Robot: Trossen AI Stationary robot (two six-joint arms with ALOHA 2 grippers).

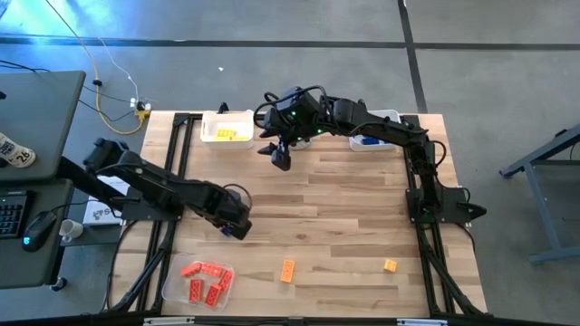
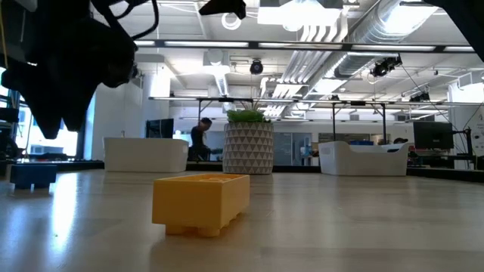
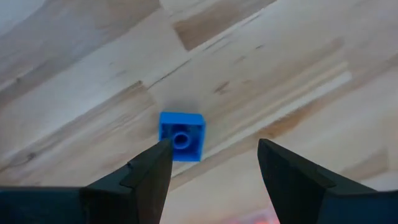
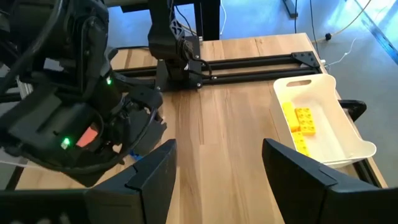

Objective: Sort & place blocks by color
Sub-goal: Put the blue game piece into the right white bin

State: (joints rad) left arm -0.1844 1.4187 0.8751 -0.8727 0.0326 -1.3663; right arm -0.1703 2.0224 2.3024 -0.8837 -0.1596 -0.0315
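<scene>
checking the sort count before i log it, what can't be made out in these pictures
- High view: the blue block under the left gripper is partly hidden by the arm; the left wrist view shows the blue block.
- High view: the right arm covers most of the tray at the far right, so its contents cannot be counted.
- High view: the red-orange blocks overlap and are too small to count.
- Low view: the white trays' walls hide their contents.

Red-orange blocks (image 1: 205, 279) are heaped in a clear tray at the near left of the bench. Yellow-orange blocks (image 1: 227, 134) are gathered in the far white tray. Two more yellow-orange blocks (image 1: 287, 270) and (image 1: 390, 265) are left loose and well apart near the front edge. One blue block (image 3: 181, 135) is seen studs down on the bare wood.
</scene>
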